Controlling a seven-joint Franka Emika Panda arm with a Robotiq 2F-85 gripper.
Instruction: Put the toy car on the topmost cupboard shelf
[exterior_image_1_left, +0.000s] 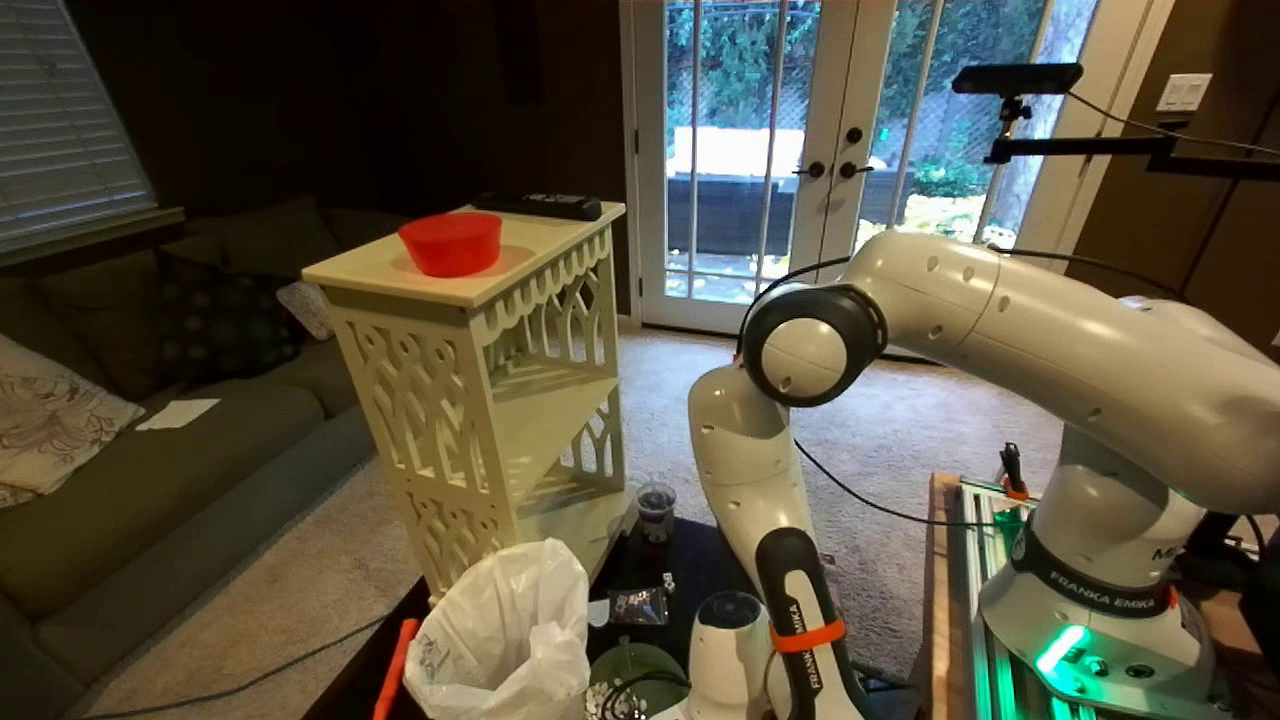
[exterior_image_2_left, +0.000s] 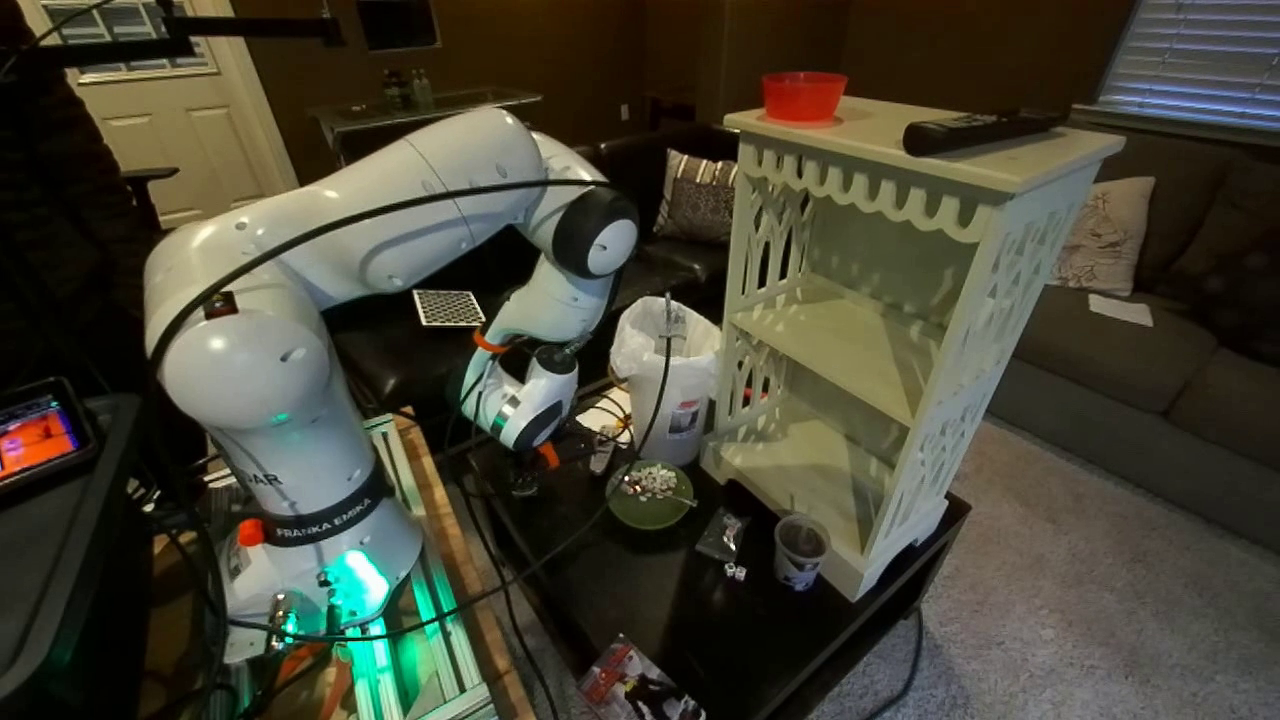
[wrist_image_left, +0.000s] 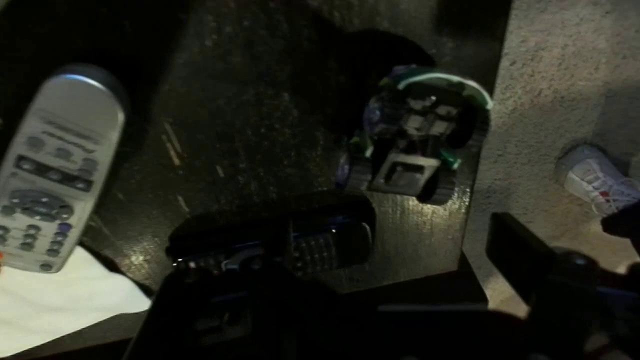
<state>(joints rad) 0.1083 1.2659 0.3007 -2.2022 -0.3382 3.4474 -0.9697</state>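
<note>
The toy car (wrist_image_left: 415, 135), green and purple with dark wheels, stands on the dark table near its edge in the wrist view. I cannot make it out in either exterior view. My gripper (wrist_image_left: 395, 250) is open, its dark fingers spread apart at the bottom of the wrist view, with nothing seen between them but table and carpet. The car lies ahead of the fingertips, apart from them. The topmost cupboard shelf (exterior_image_2_left: 840, 330) is the upper inner shelf of the cream cabinet; it also shows in an exterior view (exterior_image_1_left: 550, 400), with nothing seen on it.
A dark remote (wrist_image_left: 325, 245) lies beside the left finger, and a grey remote (wrist_image_left: 65, 165) farther left. A white-lined bin (exterior_image_2_left: 665, 370), a green bowl (exterior_image_2_left: 650, 510) and a cup (exterior_image_2_left: 800, 550) stand by the cabinet. A red bowl (exterior_image_1_left: 450, 245) sits on its flat top.
</note>
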